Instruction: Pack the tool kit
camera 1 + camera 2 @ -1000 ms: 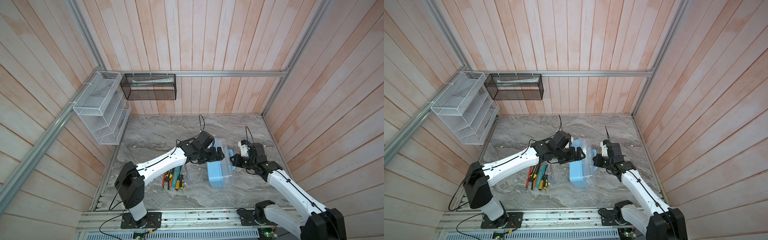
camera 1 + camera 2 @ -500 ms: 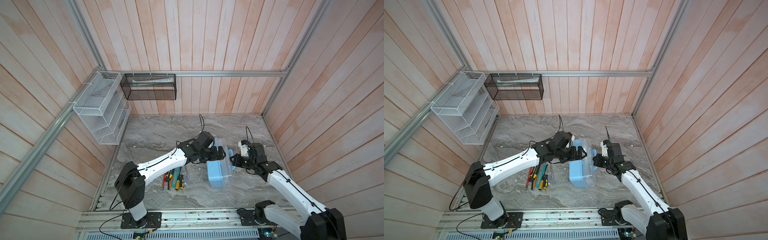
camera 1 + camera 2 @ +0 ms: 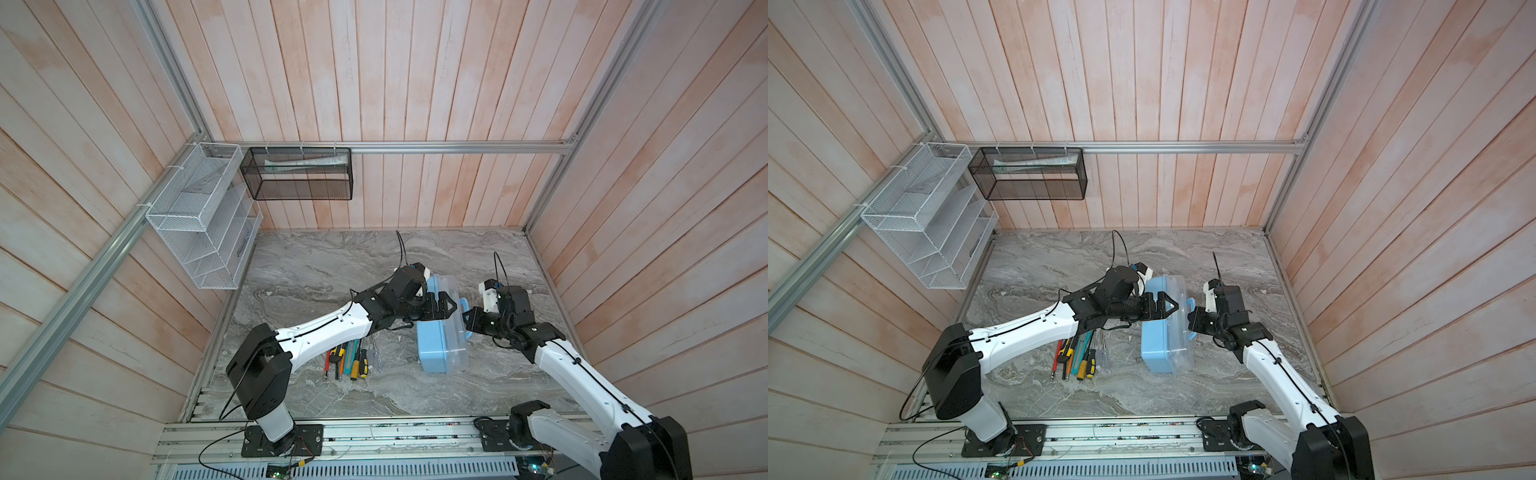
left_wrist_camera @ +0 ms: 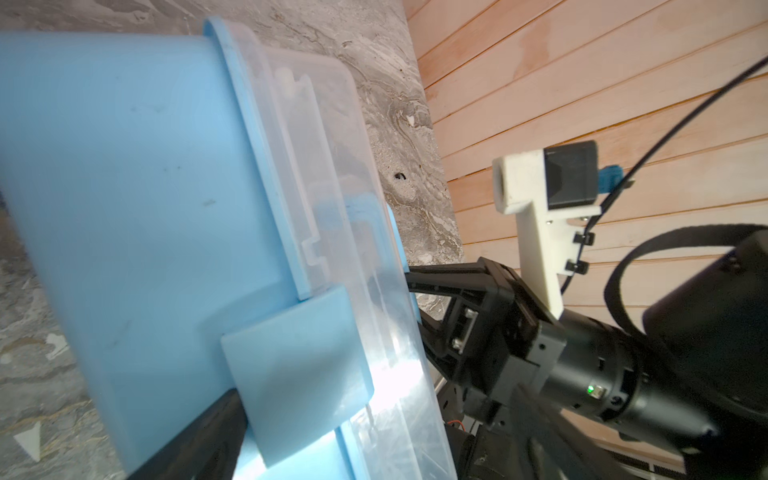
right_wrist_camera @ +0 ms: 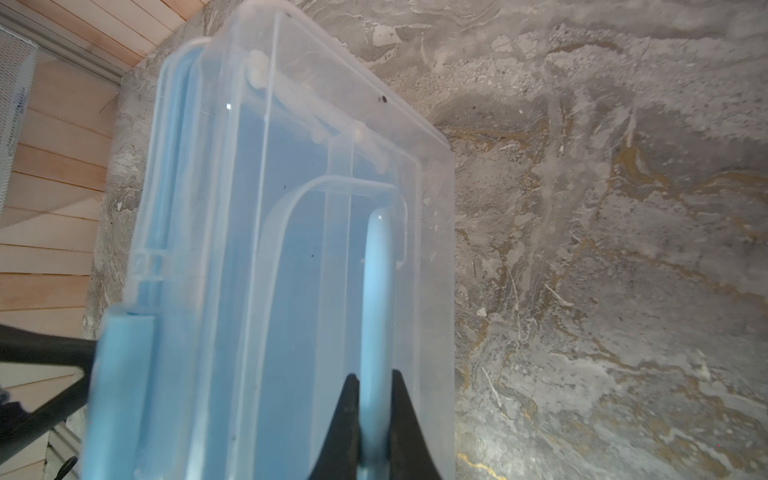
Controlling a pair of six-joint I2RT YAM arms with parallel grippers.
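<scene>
first, arm bases: bolted to the metal rail [image 3: 374, 434] at the near edge, one left, one right, so both reach inward over the marble table [image 3: 316, 266].
loose tools: screwdrivers and knives [image 3: 348, 360] lie in a tight row near left on the table, just left of the box and partly under the left forearm; none looks packed yet.
tool box: the light blue tool box [image 3: 436, 353] sits mid-table, right of centre, tipped up on a long side, blue base facing left and clear lid [image 5: 299, 166] facing right; through the lid it looks empty.
right gripper: the right gripper [image 5: 374, 382] is clenched on the blue handle [image 5: 376, 291], reaching in from the right; probably there to keep the tipped box steady.
left gripper: the left gripper [image 3: 451, 307] is spread wide and grasps nothing, jaws straddling the raised upper side of the box; one finger [image 4: 199, 440] lies just beside the blue latch [image 4: 295, 365], contact unclear.
step in hand: my guess is undoing that latch, since the lid looks fastened.
risk: prying could slide or topple the box if the handle grip slips.
far walls: white wire rack [image 3: 199, 220] far left, black mesh basket [image 3: 297, 174] on the far wall; neither is involved.
</scene>
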